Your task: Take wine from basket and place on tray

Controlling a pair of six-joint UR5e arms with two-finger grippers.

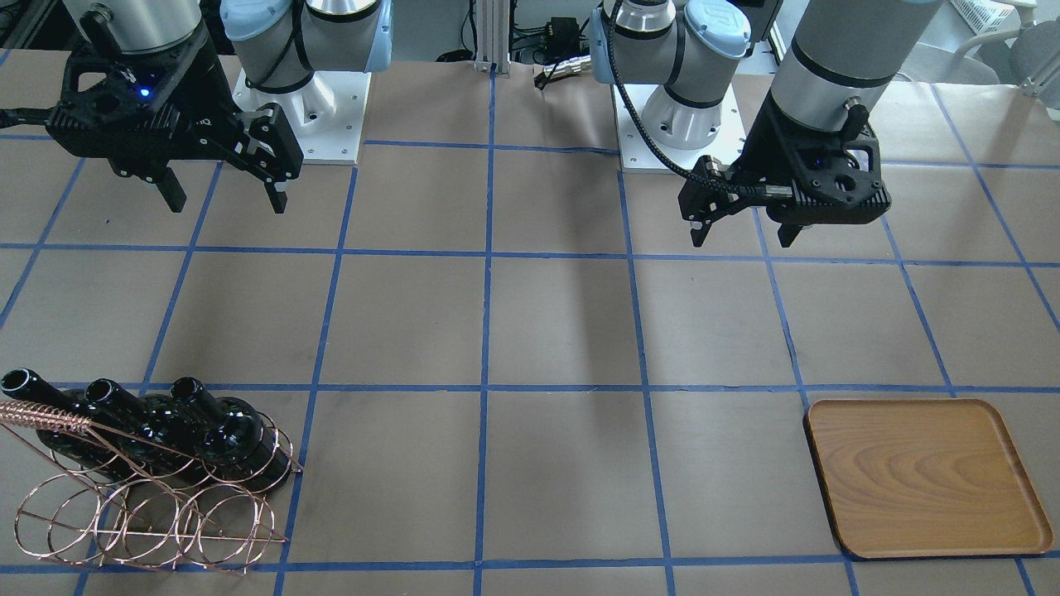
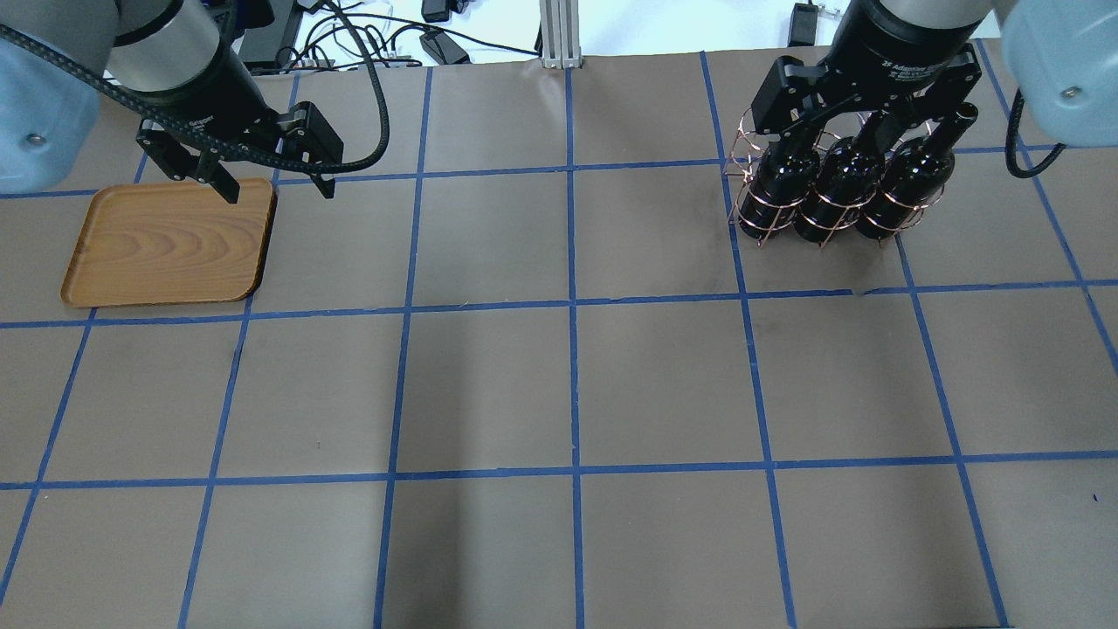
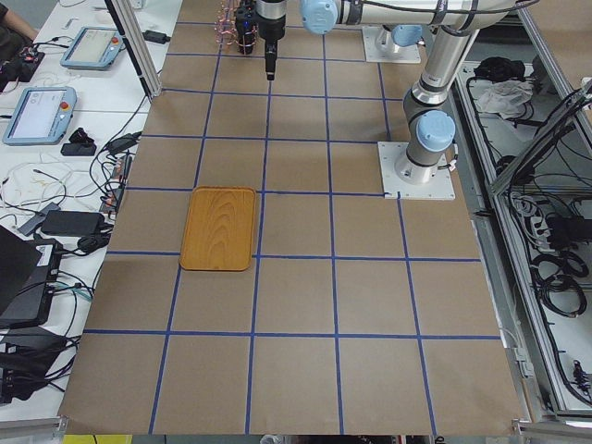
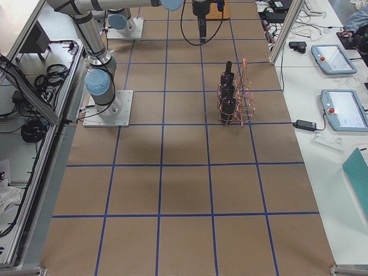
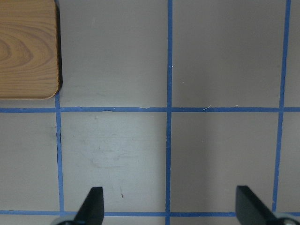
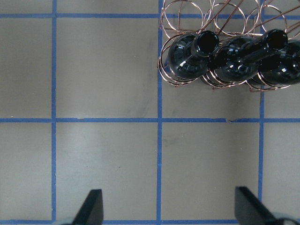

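Tools both stand wide and hold nothing: the right tool (image 1: 225, 199) hangs above the surface (image 1: 563, 331), on the robot's side of the basket (image 1: 153, 517), the left tool (image 1: 741, 238) likewise short of the tray (image 1: 923, 476). Three wine bottles (image 6: 234, 65) stand necks-up in the basket's loops, which leaves the mouths open to a grip from above; the tray, well apart, carries no bottle, so the task appears unstarted.
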